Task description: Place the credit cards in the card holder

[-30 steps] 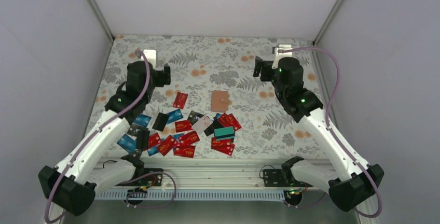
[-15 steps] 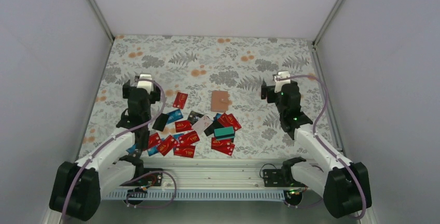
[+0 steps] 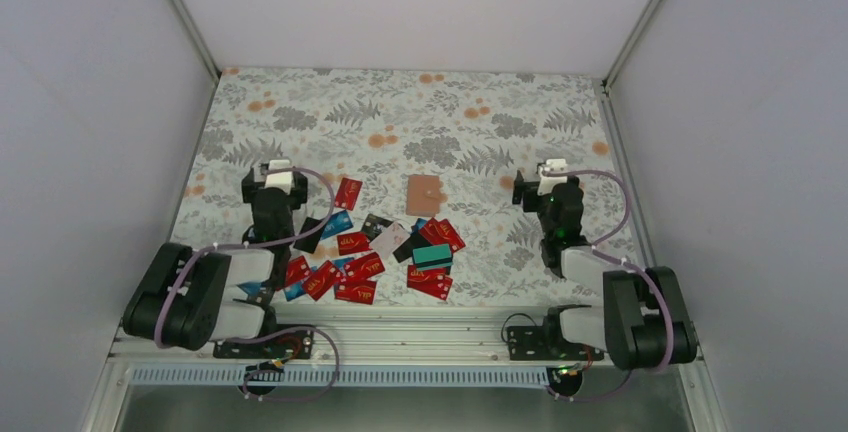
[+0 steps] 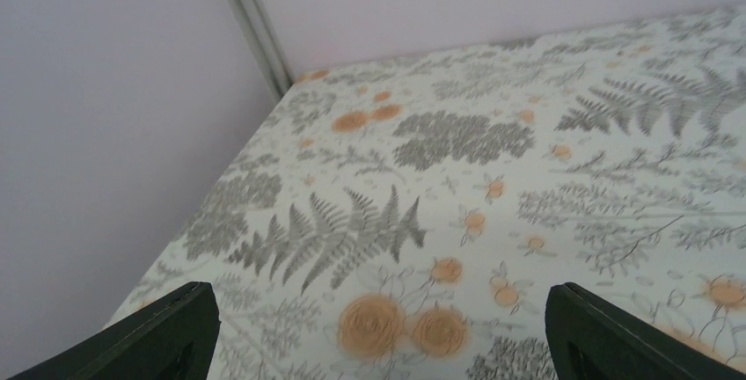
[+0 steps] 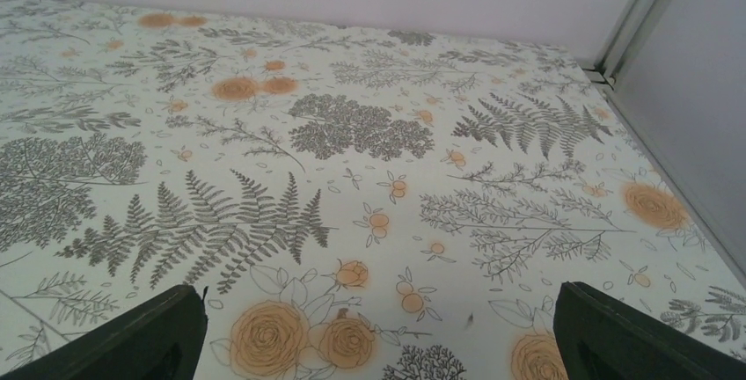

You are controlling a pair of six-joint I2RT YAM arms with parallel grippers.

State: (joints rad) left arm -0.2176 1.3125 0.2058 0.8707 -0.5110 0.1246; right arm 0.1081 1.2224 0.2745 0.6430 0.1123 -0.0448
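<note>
Near the table's front edge lie scattered credit cards, card holder just beyond. Left gripper, right gripper: wide, empty.

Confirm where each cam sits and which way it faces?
Top: fixed above, behind the bases, looking down at cloth, cards, holder; left arm, right arm show.
Left wrist: on that wrist, facing far-left corner; left fingers at bottom corners.
Right wrist: on that wrist, facing far-right corner; right fingers at bottom corners.
Shared: both wrist views see cloth and back wall, no cards.
</note>
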